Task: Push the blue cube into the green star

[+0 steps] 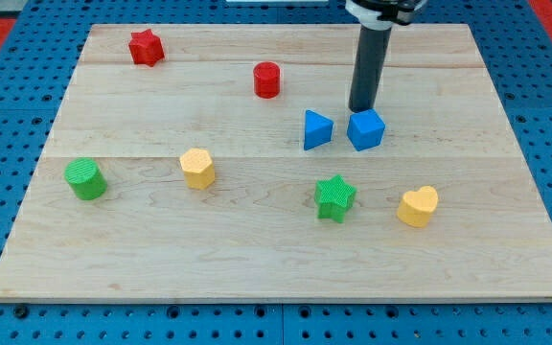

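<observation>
The blue cube [366, 129] sits right of the board's middle. My tip [361, 108] stands just above it in the view, touching or nearly touching its top edge. The green star [334, 197] lies below and slightly left of the cube, a short gap away. A blue triangular block [316, 129] sits right beside the cube on its left.
A yellow heart [418, 206] lies right of the green star. A red cylinder [267, 80] and a red star [146, 47] are near the top. A yellow hexagon [197, 168] and a green cylinder [85, 178] are at the left. The wooden board [257, 259] rests on a blue pegboard.
</observation>
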Robot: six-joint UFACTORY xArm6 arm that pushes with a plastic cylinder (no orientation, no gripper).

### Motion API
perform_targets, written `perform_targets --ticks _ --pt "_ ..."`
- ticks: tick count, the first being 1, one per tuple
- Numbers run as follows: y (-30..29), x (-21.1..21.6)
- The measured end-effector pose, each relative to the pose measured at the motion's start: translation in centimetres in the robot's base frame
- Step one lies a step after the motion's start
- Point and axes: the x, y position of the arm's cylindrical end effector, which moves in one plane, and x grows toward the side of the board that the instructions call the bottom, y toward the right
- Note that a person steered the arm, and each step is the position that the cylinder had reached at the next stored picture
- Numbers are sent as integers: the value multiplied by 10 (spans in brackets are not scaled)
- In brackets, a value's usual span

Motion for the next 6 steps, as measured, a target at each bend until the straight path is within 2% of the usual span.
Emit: perform_targets --ticks 1,3,4,5,6 --pt "7 23" --pt "8 112" --pt "6 94" --pt "1 52" --pt "-49 77"
